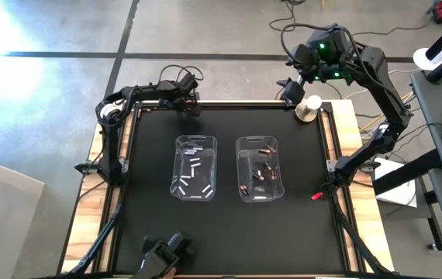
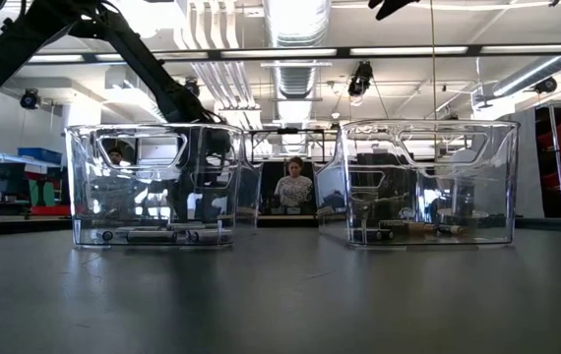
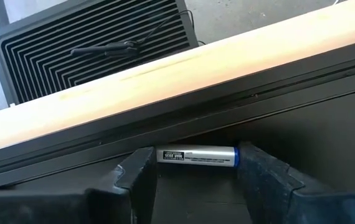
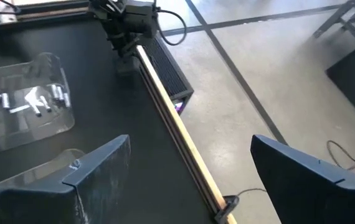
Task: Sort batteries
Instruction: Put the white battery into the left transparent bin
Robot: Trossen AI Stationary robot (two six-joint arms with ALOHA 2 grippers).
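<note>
Straddling a silver battery (table's far edge), left gripper fingers.

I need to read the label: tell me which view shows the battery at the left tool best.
The left wrist view: the silver battery lies lengthwise between the left tool's fingers, label visible. In the high and right wrist views that tool hides it; the low view does not show it.

Both arms are matte black, jointed links trailing looped black cables. The right arm shows a green light near its wrist. The left arm's blunt dark rubbery fingers look scuffed.
</note>
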